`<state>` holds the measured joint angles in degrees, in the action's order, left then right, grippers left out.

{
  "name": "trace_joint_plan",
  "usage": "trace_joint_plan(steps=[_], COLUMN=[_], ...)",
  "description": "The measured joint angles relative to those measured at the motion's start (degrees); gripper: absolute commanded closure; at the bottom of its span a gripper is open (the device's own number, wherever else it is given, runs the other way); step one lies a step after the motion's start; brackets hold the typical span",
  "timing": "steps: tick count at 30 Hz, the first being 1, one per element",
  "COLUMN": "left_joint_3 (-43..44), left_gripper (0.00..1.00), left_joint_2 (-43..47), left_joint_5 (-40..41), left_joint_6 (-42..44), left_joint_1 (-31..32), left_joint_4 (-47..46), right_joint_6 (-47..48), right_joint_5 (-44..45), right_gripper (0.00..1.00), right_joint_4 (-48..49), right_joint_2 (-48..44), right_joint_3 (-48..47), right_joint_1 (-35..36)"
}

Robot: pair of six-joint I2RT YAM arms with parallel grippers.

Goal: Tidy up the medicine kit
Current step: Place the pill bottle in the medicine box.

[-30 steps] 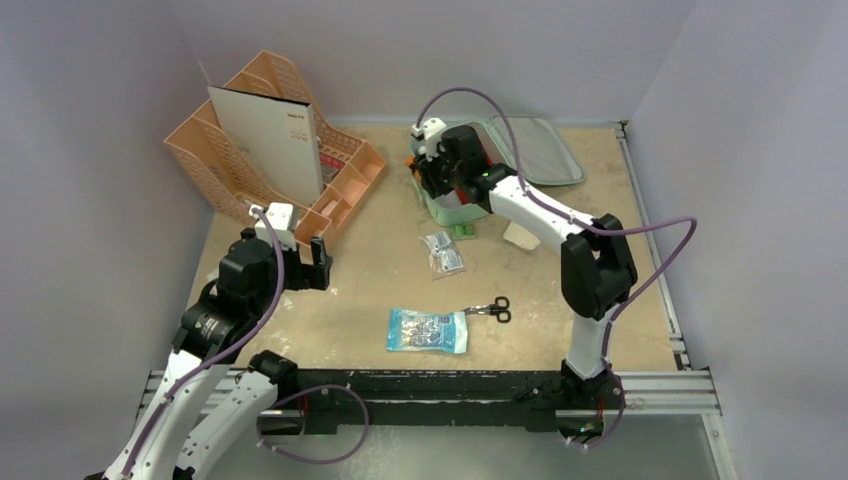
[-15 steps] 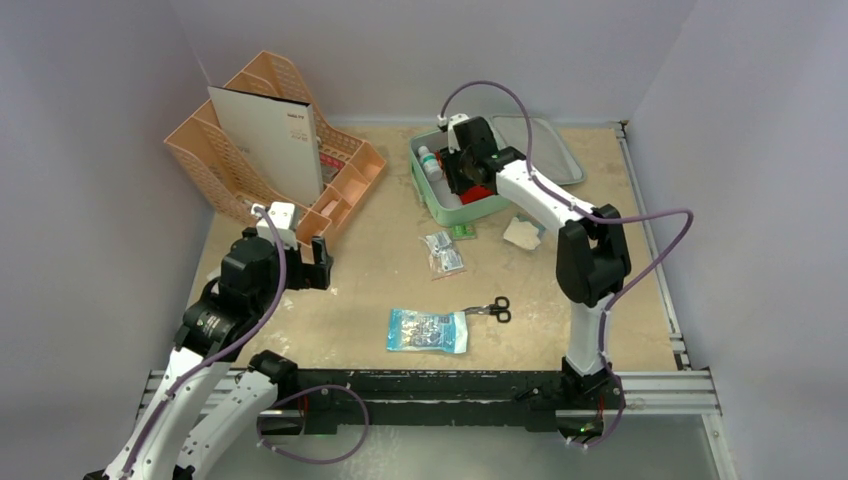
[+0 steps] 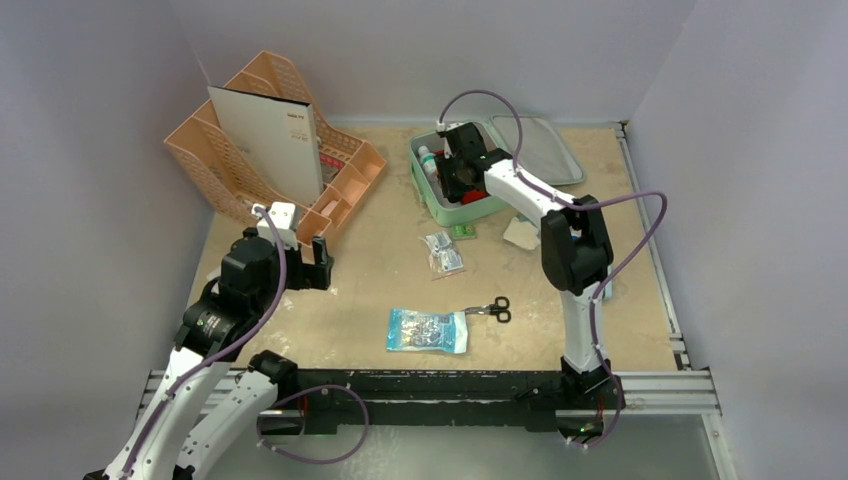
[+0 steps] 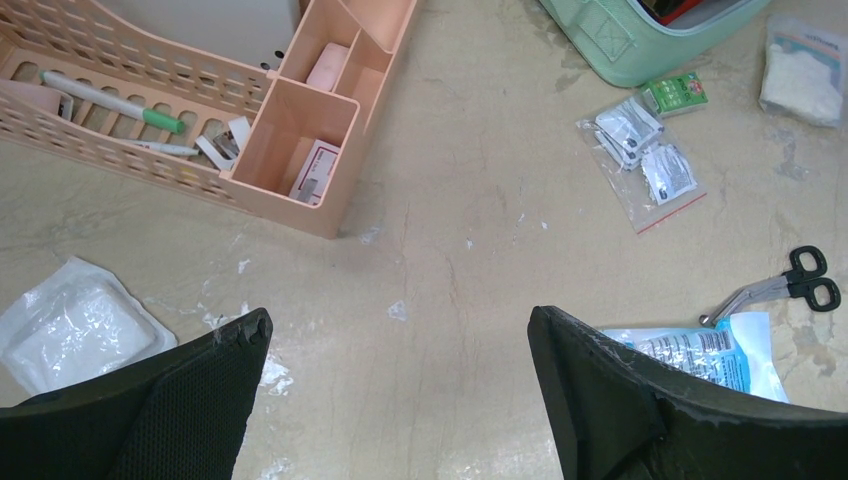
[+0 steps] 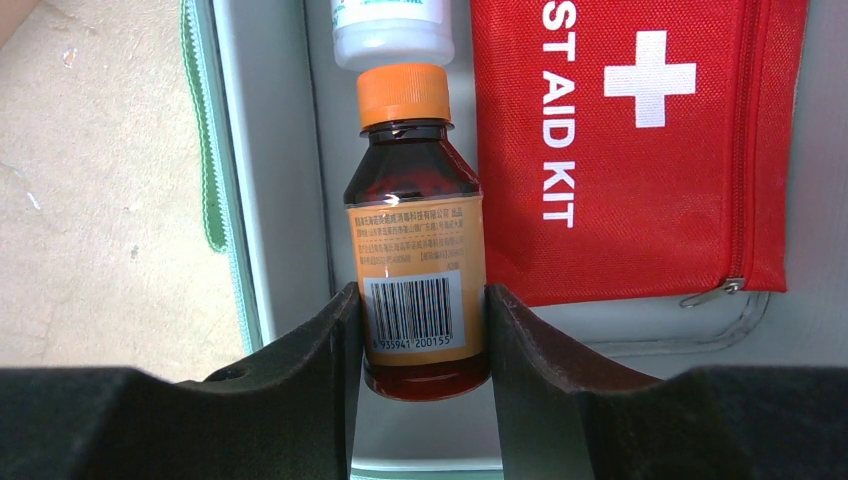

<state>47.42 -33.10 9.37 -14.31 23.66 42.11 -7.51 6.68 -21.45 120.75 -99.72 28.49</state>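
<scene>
Two grippers, and only one is busy. My left gripper [image 4: 398, 322] hangs over the near-left part of the desk [image 3: 380, 285], jaws wide apart and holding nothing. A gauze pack [image 4: 70, 330] lies just beside it, and the organizer [image 3: 270, 150] sits beyond it toward the far-left corner. Mid-desk lie a sachet bag [image 3: 443, 252], a blue pack [image 3: 428, 330] and scissors [image 3: 492, 308], all loose.

Right of the middle, at the far edge, the kit [image 3: 440, 207] stands open with its lid [image 3: 545, 150] laid back to the right. My right gripper [image 5: 420, 300] is down inside it, clamped across the base of a brown bottle [image 5: 415, 230].

The bottle's long axis runs straight away from my wrist, parallel to the kit's left wall. Its orange cap points at a white bottle [image 5: 392, 30] ahead, and the red pouch [image 5: 640, 150] is just beside it on the right. I cannot tell whether it rests on the kit's floor.

I judge the next move is to let go, since the slot between wall and pouch lines up with the bottle. My right arm is far nearer the kit.
</scene>
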Motion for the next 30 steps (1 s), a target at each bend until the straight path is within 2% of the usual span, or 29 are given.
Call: trace_joint_plan(steps=[23,27,30], left_joint_3=[0.00,0.00,0.00], left_gripper=[0.02,0.02,0.02], left_joint_2=[-0.04,-0.04,-0.04], left_joint_5=[-0.61,-0.63,-0.63], left_joint_6=[0.00,0.00,-0.02], left_joint_1=[0.00,0.00,0.00], left_joint_4=[0.00,0.02,0.02], right_joint_6=[-2.56,-2.56,-2.54], right_joint_5=[-3.10,-3.21,-3.23], right_gripper=[0.59,0.52,0.51], right_joint_4=[2.05,2.34,2.60], right_joint_2=[5.53,5.57,5.64], right_joint_3=[-1.57,-1.57,-1.57], right_joint_1=[0.00,0.00,0.00])
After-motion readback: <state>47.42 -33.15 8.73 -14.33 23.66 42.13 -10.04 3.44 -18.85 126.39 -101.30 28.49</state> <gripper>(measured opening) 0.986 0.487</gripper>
